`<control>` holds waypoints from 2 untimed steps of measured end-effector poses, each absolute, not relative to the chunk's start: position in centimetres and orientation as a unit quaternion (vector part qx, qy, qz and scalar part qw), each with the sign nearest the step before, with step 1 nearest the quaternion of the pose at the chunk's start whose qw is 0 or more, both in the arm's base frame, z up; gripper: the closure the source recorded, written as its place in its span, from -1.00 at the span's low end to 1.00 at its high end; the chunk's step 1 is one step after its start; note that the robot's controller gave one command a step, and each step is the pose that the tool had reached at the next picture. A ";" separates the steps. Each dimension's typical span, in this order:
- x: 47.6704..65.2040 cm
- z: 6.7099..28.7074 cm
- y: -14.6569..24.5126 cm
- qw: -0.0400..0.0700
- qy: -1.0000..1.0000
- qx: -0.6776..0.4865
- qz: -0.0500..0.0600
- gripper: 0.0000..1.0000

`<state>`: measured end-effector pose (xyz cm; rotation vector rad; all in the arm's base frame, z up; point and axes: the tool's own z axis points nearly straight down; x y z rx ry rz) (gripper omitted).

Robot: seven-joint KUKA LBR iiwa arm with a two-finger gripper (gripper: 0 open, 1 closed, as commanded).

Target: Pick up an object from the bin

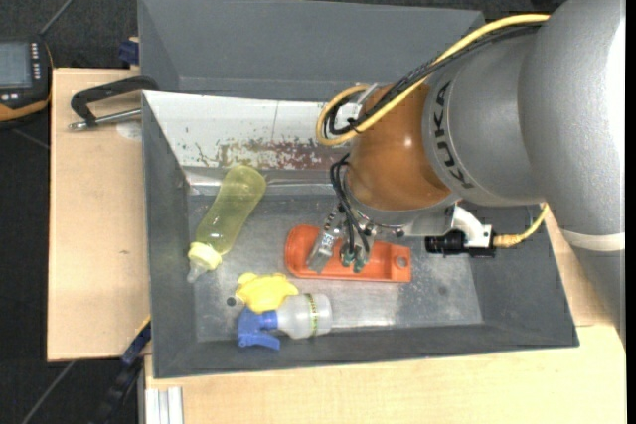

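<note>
Gripper [338, 255] down on left half of flat orange piece [386, 266], mid-floor of bin [298, 50]. Released or clenched: could not tell, wrist blocked view. Yellow-green bottle [231, 213] lay apart at left. Clear bottle with blue cap [294, 316] and small yellow item [263, 289] lay together near front wall.

Risks judged:
- Piece lay flat on floor, little edge to grip, so could slip out on lift.
- Off-centre hold could let long right end droop and drop.
</note>
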<state>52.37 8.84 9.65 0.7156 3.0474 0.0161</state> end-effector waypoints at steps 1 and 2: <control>50.4 13.9 6.8 0.005 0.971 0.240 0.005 1.00; 52.3 15.5 7.5 0.008 0.971 0.238 0.006 1.00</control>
